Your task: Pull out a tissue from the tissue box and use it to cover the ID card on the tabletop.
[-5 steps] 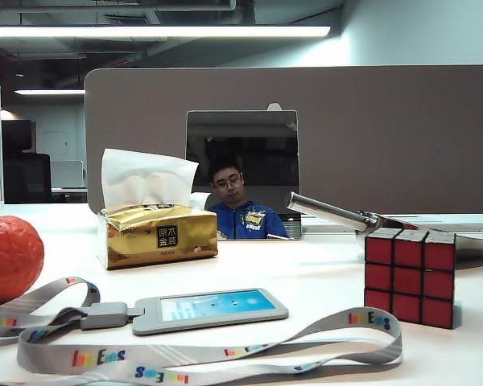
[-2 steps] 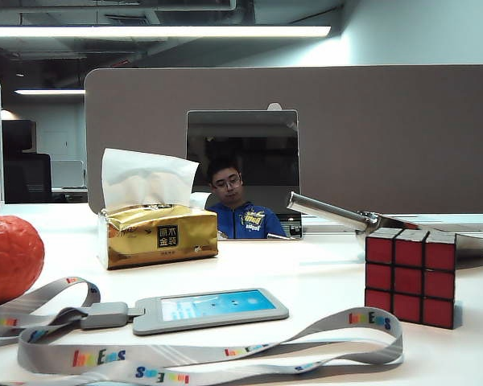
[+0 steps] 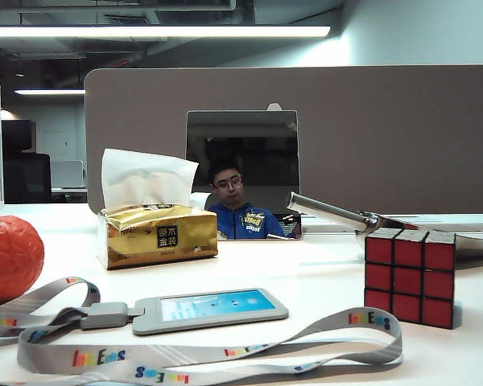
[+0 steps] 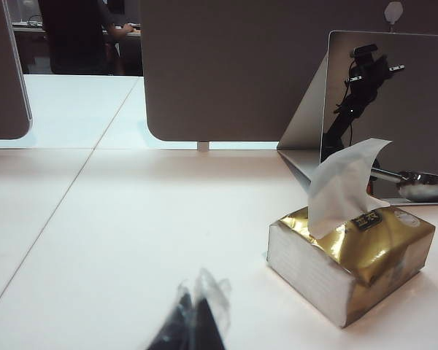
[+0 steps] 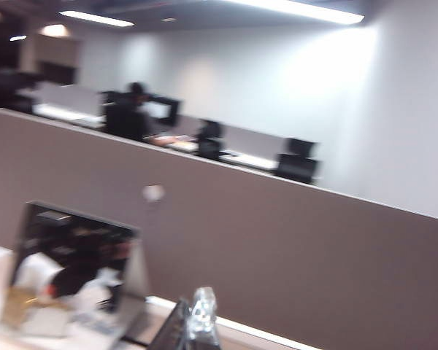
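Nearest in exterior view, lower centre of frame: ID card (image 3: 211, 309) flat on table (image 3: 306, 273), lanyard (image 3: 185, 355) looped before it. Behind, centre left: tissue box (image 3: 158, 234), white tuft up. We see left gripper (image 4: 193, 321) clenched, empty, near box. Right gripper (image 5: 195, 321) clenched, empty, facing partition (image 5: 277, 240).

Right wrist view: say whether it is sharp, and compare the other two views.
Right wrist view: smeared throughout, with the right tool a blurred tip, fingers together. Left wrist view: sharp on the tissue box, left tool soft. Exterior view: crisp, ceiling light glaring, ID card clear.
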